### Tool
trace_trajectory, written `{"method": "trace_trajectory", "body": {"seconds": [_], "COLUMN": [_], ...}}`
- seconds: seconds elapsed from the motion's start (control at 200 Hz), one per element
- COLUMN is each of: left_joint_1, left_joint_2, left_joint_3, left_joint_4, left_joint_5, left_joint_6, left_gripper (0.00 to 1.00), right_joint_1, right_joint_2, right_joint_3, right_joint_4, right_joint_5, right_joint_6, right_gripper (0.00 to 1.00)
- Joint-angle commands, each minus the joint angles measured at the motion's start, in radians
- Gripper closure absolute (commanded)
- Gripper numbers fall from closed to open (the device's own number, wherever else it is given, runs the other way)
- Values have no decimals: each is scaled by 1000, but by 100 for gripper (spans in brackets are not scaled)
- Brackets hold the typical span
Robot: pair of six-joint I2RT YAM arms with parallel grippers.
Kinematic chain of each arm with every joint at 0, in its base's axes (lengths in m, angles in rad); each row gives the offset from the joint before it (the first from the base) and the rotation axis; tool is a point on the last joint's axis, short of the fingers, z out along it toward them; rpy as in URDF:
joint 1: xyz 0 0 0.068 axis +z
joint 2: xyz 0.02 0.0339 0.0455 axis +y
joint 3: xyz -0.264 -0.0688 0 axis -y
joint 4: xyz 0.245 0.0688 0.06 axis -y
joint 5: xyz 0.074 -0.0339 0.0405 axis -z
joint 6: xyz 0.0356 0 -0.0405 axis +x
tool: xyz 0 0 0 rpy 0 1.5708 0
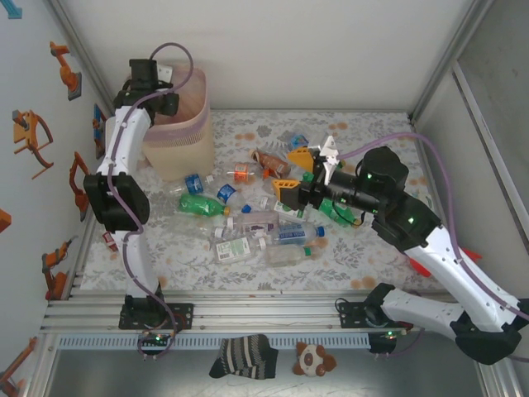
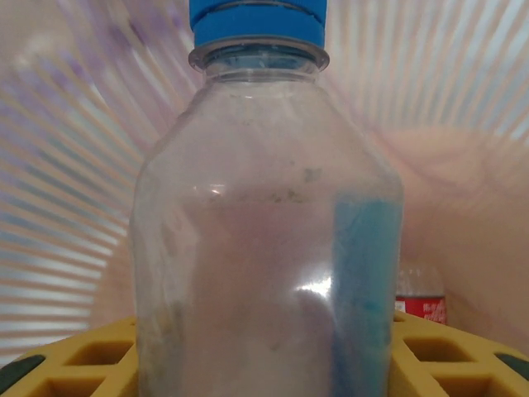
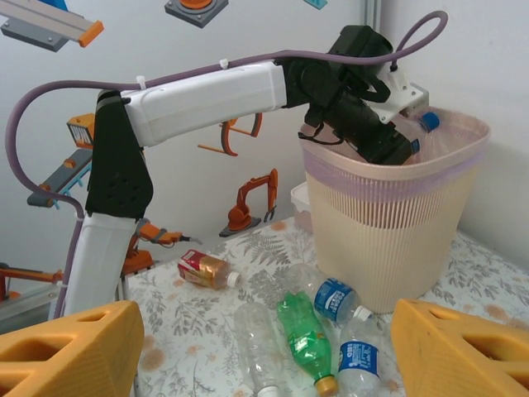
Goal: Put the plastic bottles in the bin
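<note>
My left gripper [image 1: 153,78] hangs over the mouth of the beige bin [image 1: 178,141], shut on a clear bottle [image 2: 264,207] with a blue cap [image 2: 258,21]. Its yellow fingers [image 2: 83,364] flank the bottle's base, with the bin's pink liner [image 2: 463,99] behind. A red-labelled bottle [image 2: 421,302] lies inside the bin. Several plastic bottles lie on the table, among them a green one [image 1: 202,207] [image 3: 304,335] and a blue-labelled one [image 3: 335,299]. My right gripper [image 1: 293,172] [image 3: 264,364] hovers open above the pile, holding nothing.
A small white box [image 3: 299,198] stands left of the bin [image 3: 397,223]. A brown bottle [image 3: 202,269] lies near the left wall, which carries orange toy excavators [image 3: 248,198]. A striped sock [image 1: 242,356] and a plush toy [image 1: 314,358] lie beyond the front rail.
</note>
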Motion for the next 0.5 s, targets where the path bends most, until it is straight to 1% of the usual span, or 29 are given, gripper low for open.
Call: {"method": "trace_trajectory", "body": {"seconds": [0.0, 0.13, 0.15, 0.345, 0.491], "left_joint_1": [3, 6, 6, 6, 5], "left_joint_2": [13, 23, 25, 38, 7], "left_joint_3": [-7, -43, -46, -64, -152], "left_joint_4": [-40, -55, -59, -129, -144], "left_joint_5": [-45, -50, -50, -38, -17], "left_joint_6": [19, 10, 9, -11, -41], "left_gripper": [49, 50, 49, 49, 49], "right_joint_1": [8, 8, 8, 7, 8], "right_joint_2": [-2, -7, -8, -13, -14], "right_joint_3": [15, 4, 2, -13, -25], "right_joint_4": [40, 44, 45, 51, 62], "right_joint_5": [0, 2, 2, 5, 4], "right_joint_6": [6, 14, 15, 18, 25], "right_gripper": [23, 23, 23, 23, 23]}}
